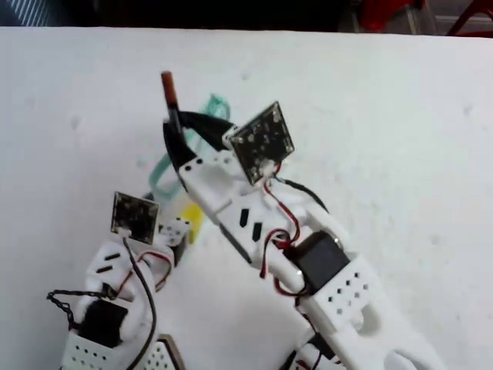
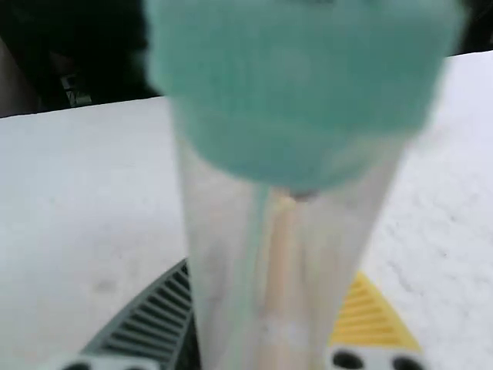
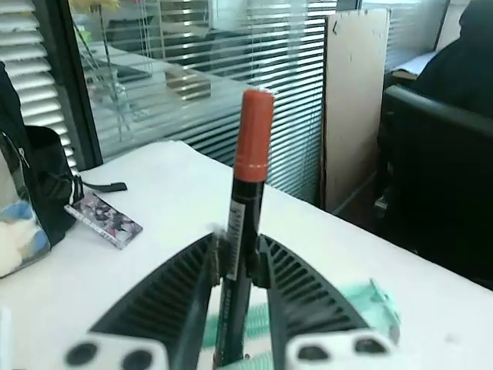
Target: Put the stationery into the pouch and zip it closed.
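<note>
The pouch is clear plastic with a teal edge and hangs close up between the grey finger and yellow finger of my left gripper, which is shut on it. In the high view its teal rim shows beside the arms, near my left gripper. My right gripper is shut on a black marker with a red cap, cap pointing away from the wrist. Seen from above, the marker sticks out past the right gripper over bare table. A teal strip of pouch lies under the right jaws.
The white table stretches bare to the right and the far side. In the right wrist view a black bag and a small printed card sit on a farther surface, with a dark chair beyond the edge.
</note>
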Tool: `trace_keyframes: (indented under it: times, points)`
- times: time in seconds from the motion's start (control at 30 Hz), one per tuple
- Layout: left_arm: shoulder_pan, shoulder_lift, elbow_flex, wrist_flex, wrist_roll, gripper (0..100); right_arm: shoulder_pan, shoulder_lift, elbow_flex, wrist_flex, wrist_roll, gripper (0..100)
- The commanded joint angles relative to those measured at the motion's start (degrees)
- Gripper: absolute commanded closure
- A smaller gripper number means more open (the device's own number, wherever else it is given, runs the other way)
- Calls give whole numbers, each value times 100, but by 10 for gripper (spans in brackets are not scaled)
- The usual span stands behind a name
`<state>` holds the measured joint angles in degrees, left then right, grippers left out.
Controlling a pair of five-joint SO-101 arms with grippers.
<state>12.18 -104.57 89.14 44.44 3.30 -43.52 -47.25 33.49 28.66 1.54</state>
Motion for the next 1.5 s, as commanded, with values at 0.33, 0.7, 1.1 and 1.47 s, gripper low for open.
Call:
trace_keyframes:
  times: [0.33, 0.7, 1.1, 1.47]
  points:
    - [-813, 13, -105, 686, -668, 814, 286, -189, 26, 154, 79, 982]
    - [-690, 13, -536, 1284, -105, 704, 163, -101, 26, -180, 105, 982]
    - [-655, 13, -967, 1284, -141, 775, -75, 505, 0, -145, 123, 982]
    - [-22, 13, -985, 1284, -105, 789, -242, 558, 0, -119, 132, 933]
